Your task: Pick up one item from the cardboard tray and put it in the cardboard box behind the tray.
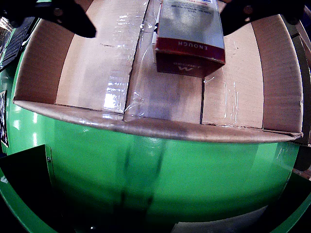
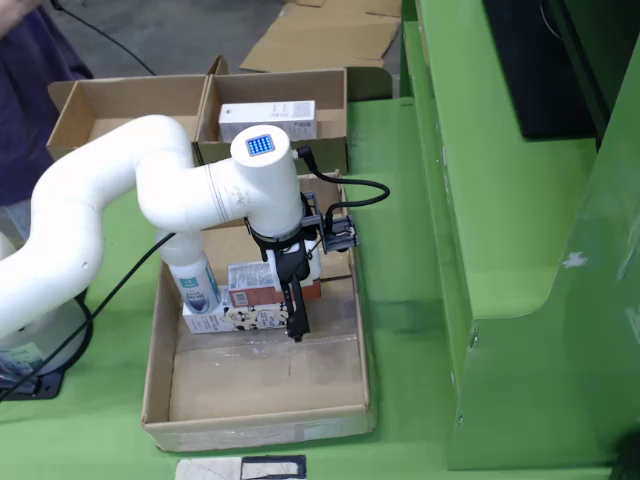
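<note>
In the fixed view, the cardboard tray (image 2: 160, 385) fills the lower left of the frame. At its far end a white bottle (image 2: 194, 280) stands upright, touching a white carton (image 2: 225, 317) lying flat and a red-brown carton (image 2: 252, 285) just beside it. My white arm (image 2: 120, 200) reaches in from the left edge and hangs over these things, hiding part of them. Behind the tray, in the upper left, sits a cardboard box (image 2: 335, 110) holding a long white packet (image 2: 267, 119); another open box (image 2: 110, 100) adjoins it on the left. Flat cardboard (image 2: 320, 40) lies on the floor at the top of the frame.

Everything stands on a bright green table (image 2: 400, 300), with a green raised panel (image 2: 500, 200) on the right side. The near half of the tray floor is bare cardboard with shiny clear tape (image 1: 116, 92) along its seams, seen plainly from the camera on my wrist.

My gripper (image 2: 297, 325) points down into the middle of the tray. In the wrist view my two dark fingers (image 1: 73, 17) appear at the upper left and upper right, spread wide, with a grey-and-red box (image 1: 189, 41) between them at top centre. I cannot tell whether they press its sides or merely straddle it, so my grip is uncertain.
</note>
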You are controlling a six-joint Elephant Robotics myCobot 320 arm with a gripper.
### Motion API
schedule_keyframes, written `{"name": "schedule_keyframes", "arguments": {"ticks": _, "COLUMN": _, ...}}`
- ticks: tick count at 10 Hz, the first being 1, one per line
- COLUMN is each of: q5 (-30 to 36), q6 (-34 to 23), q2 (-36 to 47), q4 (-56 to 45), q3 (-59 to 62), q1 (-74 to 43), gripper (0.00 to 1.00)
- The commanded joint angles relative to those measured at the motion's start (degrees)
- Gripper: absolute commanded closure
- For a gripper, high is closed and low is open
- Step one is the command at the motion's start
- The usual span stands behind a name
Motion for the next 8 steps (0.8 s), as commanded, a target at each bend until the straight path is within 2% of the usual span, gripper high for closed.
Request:
{"name": "schedule_keyframes", "arguments": {"ticks": 1, "q5": 0.23, "q6": 0.18, "q2": 1.44, "q4": 0.53, "q3": 1.66, "q1": -0.1, "gripper": 0.6}}
{"name": "schedule_keyframes", "arguments": {"ticks": 5, "q5": 0.23, "q6": 0.18, "q2": 1.44, "q4": 0.53, "q3": 1.66, "q1": -0.1, "gripper": 1.0}}
{"name": "schedule_keyframes", "arguments": {"ticks": 8, "q5": 0.23, "q6": 0.18, "q2": 1.44, "q4": 0.53, "q3": 1.66, "q1": -0.1, "gripper": 1.0}}
